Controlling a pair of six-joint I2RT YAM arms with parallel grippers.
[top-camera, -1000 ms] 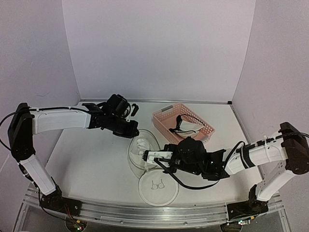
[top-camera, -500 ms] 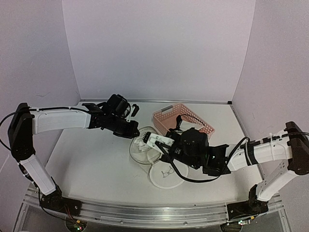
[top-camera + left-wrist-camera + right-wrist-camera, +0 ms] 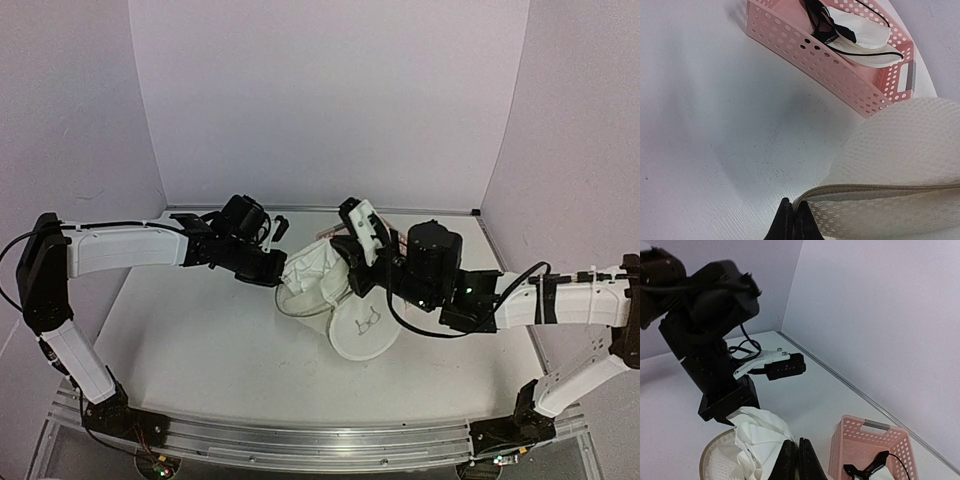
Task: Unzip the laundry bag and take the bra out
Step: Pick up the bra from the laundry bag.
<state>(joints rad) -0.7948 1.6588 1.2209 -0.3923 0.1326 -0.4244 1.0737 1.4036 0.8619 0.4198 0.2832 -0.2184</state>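
The laundry bag (image 3: pixel 308 272) is a round white mesh pouch in mid-table, unzipped, its flat lid with the black bra drawing (image 3: pixel 362 325) tilted at the near right. My left gripper (image 3: pixel 275 272) is shut on the bag's zipper rim (image 3: pixel 865 189) at its left edge, fingers together (image 3: pixel 794 220). My right gripper (image 3: pixel 340 282) is shut (image 3: pixel 799 460) on soft white fabric (image 3: pixel 757 432) that rises out of the bag's mesh (image 3: pixel 720 465); no straps show on it. A white bra with black straps (image 3: pixel 860 35) lies in the pink basket.
The pink lattice basket (image 3: pixel 840 75) stands behind the bag and shows at the lower right of the right wrist view (image 3: pixel 865 440); my right arm hides most of it from above. My left arm's wrist (image 3: pixel 715 340) is close to the right gripper. Walls enclose the table.
My right gripper has risen and moved back and right, drawing the white fabric and the bag's mesh upward. The lid has swung up toward the right. My left gripper has held still.
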